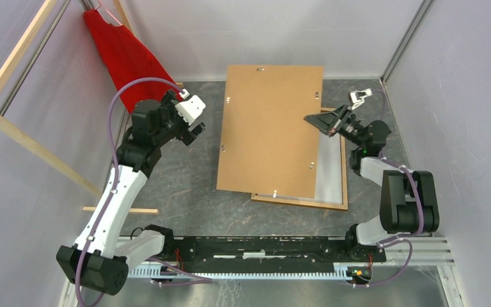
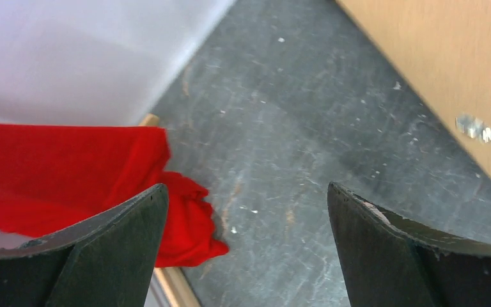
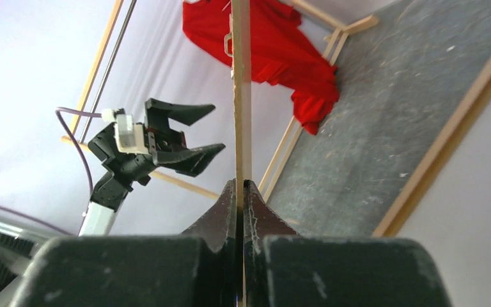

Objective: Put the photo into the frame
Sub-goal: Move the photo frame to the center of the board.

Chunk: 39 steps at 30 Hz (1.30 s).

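The thin orange-brown frame (image 1: pixel 300 202) lies flat right of centre, a pale glossy sheet (image 1: pixel 330 173) showing inside it. The plain brown backing board (image 1: pixel 268 128) sits tilted over the frame, its right edge raised. My right gripper (image 1: pixel 313 119) is shut on that edge; the right wrist view shows the board edge-on (image 3: pixel 240 96) pinched between the fingertips, with the frame's rail (image 3: pixel 447 131) below. My left gripper (image 1: pixel 195 131) hovers open and empty left of the board, above bare table (image 2: pixel 281 192). The photo is hidden or out of view.
A red cloth (image 1: pixel 124 51) hangs from a pale wooden slat rack (image 1: pixel 19 57) at the back left, its hem (image 2: pixel 185 217) beside the left finger. A small white clamp-like mount sits on my right gripper. White walls close in on all sides.
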Motion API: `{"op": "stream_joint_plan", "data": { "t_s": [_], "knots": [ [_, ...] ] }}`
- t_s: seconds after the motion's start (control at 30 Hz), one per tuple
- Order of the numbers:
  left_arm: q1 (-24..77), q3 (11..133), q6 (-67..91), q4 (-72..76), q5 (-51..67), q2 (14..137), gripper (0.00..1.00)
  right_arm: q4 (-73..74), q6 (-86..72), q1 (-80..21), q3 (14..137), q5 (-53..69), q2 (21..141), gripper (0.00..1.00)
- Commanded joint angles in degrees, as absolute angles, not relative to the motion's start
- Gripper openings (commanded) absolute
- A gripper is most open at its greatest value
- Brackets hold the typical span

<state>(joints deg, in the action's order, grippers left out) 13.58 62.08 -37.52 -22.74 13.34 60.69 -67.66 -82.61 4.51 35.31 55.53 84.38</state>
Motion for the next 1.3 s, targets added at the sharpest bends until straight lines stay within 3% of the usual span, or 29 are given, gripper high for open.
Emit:
{"op": "stream_joint_plan", "data": {
  "t_s": [0.0, 0.3, 0.47, 0.57, 0.7, 1.0, 1.27],
  "knots": [
    [13.66, 61.27, -35.26, -22.73, 18.43, 66.71, 1.0, -63.77, -81.5, 10.84, 33.57, 57.89, 77.85, 0.0],
    [21.33, 66.91, -22.81, -14.7, 24.57, 89.25, 0.99, -45.49, -72.72, 24.85, 28.83, 59.64, 68.02, 0.0],
    [24.55, 73.13, -11.8, -9.14, 27.53, 101.73, 0.93, -41.06, -71.96, 28.0, 30.35, 58.37, 65.91, 0.0],
    [25.14, 75.8, -7.51, -6.78, 29.71, 107.06, 0.9, -29.97, -64.82, 29.76, 34.58, 56.81, 65.31, 0.0],
    [26.12, 77.69, -3.09, -3.55, 31.72, 111.41, 0.85, -23.34, -59.83, 30.7, 37.87, 55.46, 65.61, 0.0],
    [27.67, 81.04, 0.52, -2.93, 33.62, 118.3, 0.7, -22.19, -57.85, 31.73, 37.35, 55.44, 66.97, 0.0],
    [29.03, 80.95, 1.41, -2.02, 32.45, 120.51, 0.62, -22.03, -57.57, 31.65, 37.35, 55.37, 66.89, 0.0]
  ]
}}
